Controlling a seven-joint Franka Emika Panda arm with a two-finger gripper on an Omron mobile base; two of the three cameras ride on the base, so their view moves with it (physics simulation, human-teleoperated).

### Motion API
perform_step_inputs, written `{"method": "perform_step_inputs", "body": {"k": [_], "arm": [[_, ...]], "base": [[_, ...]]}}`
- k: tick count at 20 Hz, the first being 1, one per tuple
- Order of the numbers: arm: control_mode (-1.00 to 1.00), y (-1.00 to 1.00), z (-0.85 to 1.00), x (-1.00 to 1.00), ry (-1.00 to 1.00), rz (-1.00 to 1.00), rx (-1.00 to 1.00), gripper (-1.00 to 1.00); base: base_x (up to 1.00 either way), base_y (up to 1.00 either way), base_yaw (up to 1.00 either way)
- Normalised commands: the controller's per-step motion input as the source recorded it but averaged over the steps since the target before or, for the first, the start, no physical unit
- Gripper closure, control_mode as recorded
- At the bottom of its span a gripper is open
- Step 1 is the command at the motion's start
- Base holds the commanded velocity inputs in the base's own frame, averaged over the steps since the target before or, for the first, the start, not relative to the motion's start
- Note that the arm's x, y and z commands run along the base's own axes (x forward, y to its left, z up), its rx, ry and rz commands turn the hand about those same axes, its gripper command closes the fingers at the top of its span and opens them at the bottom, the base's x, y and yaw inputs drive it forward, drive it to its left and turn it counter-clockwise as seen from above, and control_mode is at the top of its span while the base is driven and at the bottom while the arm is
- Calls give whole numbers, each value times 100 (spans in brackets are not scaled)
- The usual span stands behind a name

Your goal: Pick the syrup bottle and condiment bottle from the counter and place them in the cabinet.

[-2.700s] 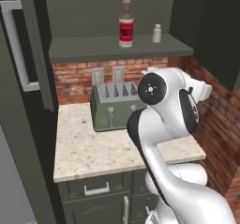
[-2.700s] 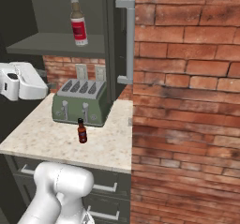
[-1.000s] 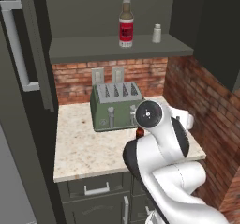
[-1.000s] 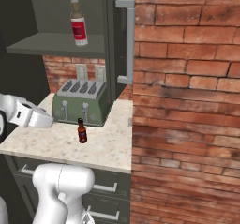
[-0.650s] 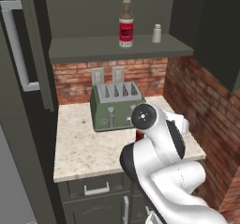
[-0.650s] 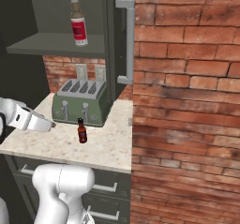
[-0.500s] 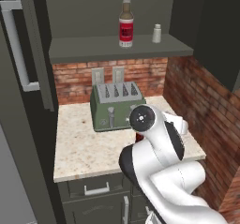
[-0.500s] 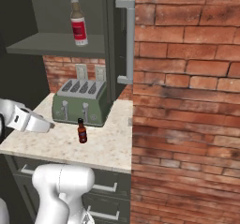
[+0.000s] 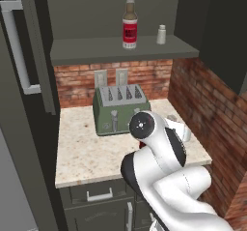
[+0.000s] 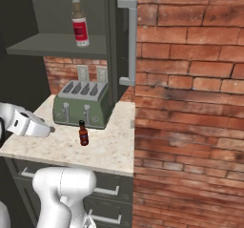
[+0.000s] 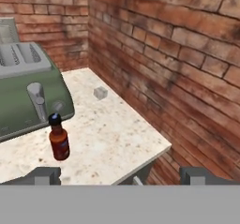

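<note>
Now small bottle [image 11: 58, 138] upright, near left fingertip [image 11: 44, 175].

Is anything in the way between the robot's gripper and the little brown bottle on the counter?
Nothing visible is. In the hand view the open gripper has the small brown bottle off to the left, with bare counter between them. The green toaster stands close behind the bottle, not in front of it.

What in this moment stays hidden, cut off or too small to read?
- Small brown bottle: hidden behind the arm in the left base view.
- Tall bottle's red label: print too small to read.
- Gripper: open, all but the finger tips cut off by the hand view's bottom.
- Small grey object on the counter: too small to identify.
</note>
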Motion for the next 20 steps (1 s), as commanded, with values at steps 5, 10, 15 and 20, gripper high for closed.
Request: {"method": "perform_step_inputs", "body": {"k": [5,10,15,20], "arm": [[-100,-5,-12,0,0,0,1,-100],[-100,0,-9,14,0,0,0,-100],[-100,17,-9,27,0,0,0,-100],[-100,45,-33,36,7,0,0,-100]], "base": [[0,0,0],[0,0,0],[0,0,0],[0,0,0]]}}
